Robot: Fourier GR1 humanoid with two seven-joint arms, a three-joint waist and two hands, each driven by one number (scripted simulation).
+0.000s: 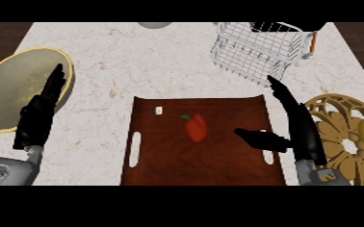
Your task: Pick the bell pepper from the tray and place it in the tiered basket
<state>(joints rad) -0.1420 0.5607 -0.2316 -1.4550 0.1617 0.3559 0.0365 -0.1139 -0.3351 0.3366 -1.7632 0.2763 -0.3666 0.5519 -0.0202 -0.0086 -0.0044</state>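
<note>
A red bell pepper (196, 127) with a green stem lies near the middle of the dark brown tray (156, 163). My right hand (297, 127) hovers over the tray's right edge, fingers straight and pointing away, thumb stretched left toward the pepper without touching it. The white wire tiered basket (252, 50) stands at the back right of the counter. My left hand (39, 110) rests open at the left, fingers up, over a plate's edge.
A grey plate with a yellow rim (21, 84) lies at the left. A gold ornate trivet (344, 134) sits at the right edge. A small white tag (159, 109) lies on the tray. A grey round object (155, 24) shows at the back.
</note>
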